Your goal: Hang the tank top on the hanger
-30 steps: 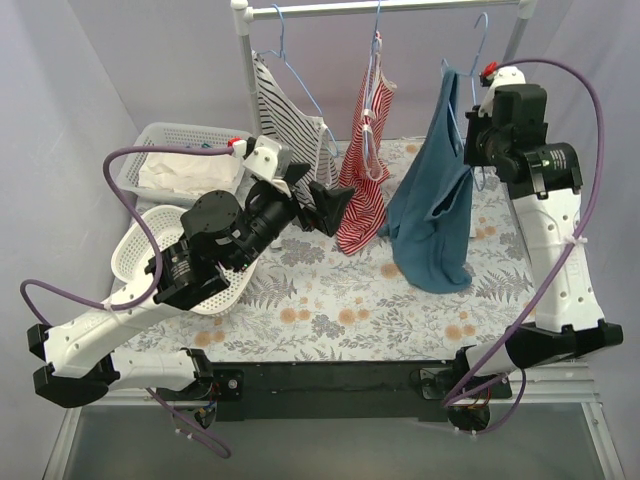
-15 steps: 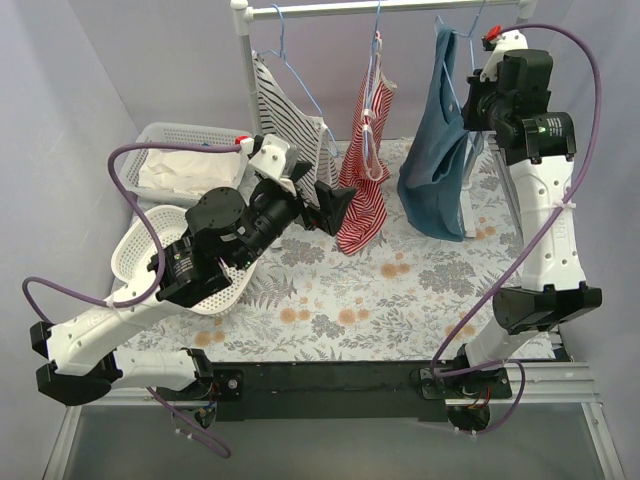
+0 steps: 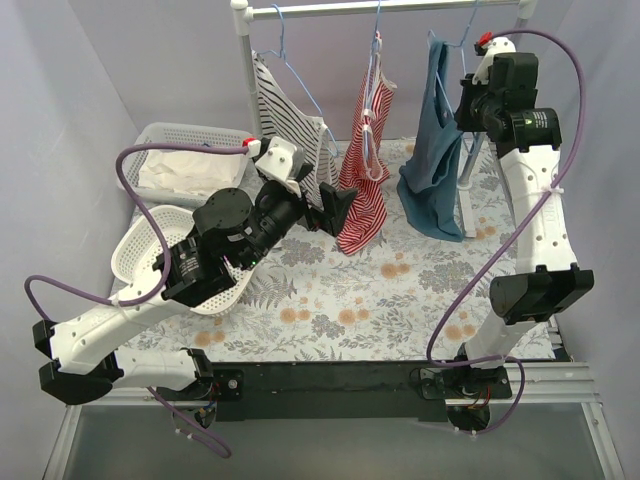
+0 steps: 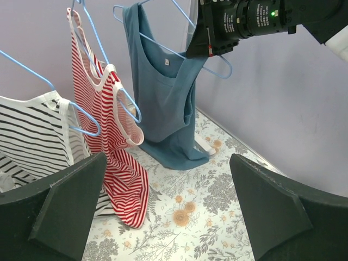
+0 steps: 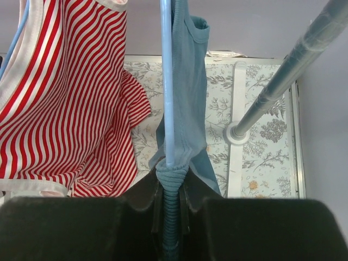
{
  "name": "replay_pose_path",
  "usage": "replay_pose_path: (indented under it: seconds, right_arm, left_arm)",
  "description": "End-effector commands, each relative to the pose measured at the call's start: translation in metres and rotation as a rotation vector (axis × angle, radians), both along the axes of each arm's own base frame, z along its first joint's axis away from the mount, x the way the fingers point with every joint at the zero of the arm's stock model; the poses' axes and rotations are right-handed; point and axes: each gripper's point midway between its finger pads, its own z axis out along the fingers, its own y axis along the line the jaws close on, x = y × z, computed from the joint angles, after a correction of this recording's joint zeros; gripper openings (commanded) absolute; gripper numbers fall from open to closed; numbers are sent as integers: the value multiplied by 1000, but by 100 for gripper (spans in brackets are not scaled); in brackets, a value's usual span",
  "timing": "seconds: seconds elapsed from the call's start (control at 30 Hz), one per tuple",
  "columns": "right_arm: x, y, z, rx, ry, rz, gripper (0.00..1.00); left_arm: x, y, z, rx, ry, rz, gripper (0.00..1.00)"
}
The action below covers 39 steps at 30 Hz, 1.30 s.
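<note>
The teal-blue tank top (image 3: 435, 150) hangs on the light-blue hanger (image 3: 466, 40) at the right end of the rail, its hem touching the tablecloth. My right gripper (image 3: 463, 108) is high by the rail, shut on a bunched strap of the tank top (image 5: 190, 98) and the hanger wire (image 5: 167, 81). The hanger's hook is close to the rail; I cannot tell if it is over it. My left gripper (image 3: 335, 210) is open and empty in mid-table, facing the tank top (image 4: 163, 103) and hanger (image 4: 179, 57).
The rail (image 3: 390, 8) also carries a black-and-white striped top (image 3: 290, 115) and a red-and-white striped top (image 3: 365, 170) on hangers. A grey basket (image 3: 190, 160) and a white basket (image 3: 150, 255) sit at left. The rack post foot (image 5: 235, 132) stands right of the tank top.
My right arm has moved the hanger and tank top level toward the rail and slightly left. The left arm has barely moved.
</note>
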Motion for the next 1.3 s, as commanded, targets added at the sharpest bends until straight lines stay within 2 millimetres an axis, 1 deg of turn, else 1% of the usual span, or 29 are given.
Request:
replay_pose_path:
  seconds: [0.0, 0.07, 0.2, 0.3, 0.37, 0.4, 0.43, 0.47, 0.5, 0.53, 0.57, 0.6, 0.63, 0.67, 0.7, 0.73, 0.77, 0.8, 0.83, 0.87, 0.9, 0.93, 0.97, 1.03, 1.07, 1.1, 1.13, 1.17, 1.27]
  right_arm:
    - [-14, 4, 52, 60, -167, 13, 30]
    - [-23, 4, 59, 72, -181, 11, 37]
    - [-43, 1, 70, 96, -204, -4, 55]
    - [-65, 3, 74, 118, -215, 14, 63]
    - [-85, 4, 74, 131, -220, 23, 64]
    - [-93, 14, 74, 155, -217, 81, 64]
    - [-100, 18, 73, 173, -213, 96, 64]
    - [-115, 25, 78, 189, -228, 123, 64]
    - [-121, 36, 67, 200, -202, 170, 64]
    - [-127, 44, 65, 210, -200, 203, 64]
    - [-142, 54, 71, 227, -223, 245, 64]
    - [-146, 64, 53, 243, -187, 278, 64]
    - [-154, 75, 52, 262, -193, 317, 64]
    - [-172, 94, 63, 303, -237, 387, 64]
    - [-178, 103, 57, 316, -227, 401, 64]
    - [-182, 115, 40, 322, -192, 427, 65]
    - [-199, 132, 38, 345, -185, 485, 66]
    - [-202, 137, 31, 346, -177, 482, 66]
    - [-205, 146, 5, 338, -123, 498, 67]
    - [-218, 158, 2, 369, -116, 539, 68]
    - [-222, 165, -7, 377, -100, 555, 68]
    - [-227, 173, -42, 369, -29, 568, 68]
    - [-241, 184, -49, 379, -16, 610, 68]
    - [-250, 194, -71, 391, 1, 621, 69]
    - [-265, 202, -102, 370, 52, 656, 69]
    - [-264, 203, -109, 374, 37, 633, 70]
    - [-273, 208, -118, 370, 39, 661, 70]
    - [-279, 204, -146, 344, 70, 658, 71]
    - [-276, 197, -169, 322, 50, 632, 73]
  left_arm:
    - [1, 6, -7, 1, 13, 25, 98]
    - [0, 6, -8, -1, 19, 24, 98]
    - [0, 6, -17, 4, 41, 22, 98]
    - [0, 7, -23, 6, 59, 27, 98]
    - [0, 7, -31, 12, 76, 34, 98]
    - [0, 8, -34, 11, 82, 38, 98]
    - [1, 8, -41, 20, 93, 41, 98]
    - [1, 9, -45, 18, 103, 46, 98]
    - [2, 8, -51, 24, 112, 49, 98]
    - [2, 8, -59, 34, 123, 54, 98]
    - [2, 8, -65, 33, 139, 55, 98]
    - [2, 9, -72, 42, 152, 60, 98]
    - [1, 10, -76, 41, 162, 62, 98]
    - [1, 9, -93, 59, 194, 67, 98]
    - [1, 10, -100, 62, 210, 73, 98]
    - [1, 11, -108, 68, 226, 82, 98]
    - [0, 13, -121, 87, 249, 90, 98]
    - [-1, 13, -130, 77, 281, 94, 98]
    - [-2, 14, -137, 76, 300, 96, 98]
    - [-3, 15, -153, 98, 330, 102, 98]
    - [-5, 15, -160, 78, 365, 110, 98]
    - [-6, 17, -168, 78, 391, 119, 98]
    - [-8, 17, -180, 92, 418, 122, 98]
    - [-11, 18, -201, 85, 488, 139, 98]
    - [-14, 19, -210, 90, 514, 139, 98]
    - [-17, 20, -221, 96, 542, 140, 98]
    - [-19, 20, -226, 73, 573, 144, 98]
    - [-21, 21, -232, 62, 599, 150, 98]
    - [-28, 24, -252, 30, 679, 166, 98]
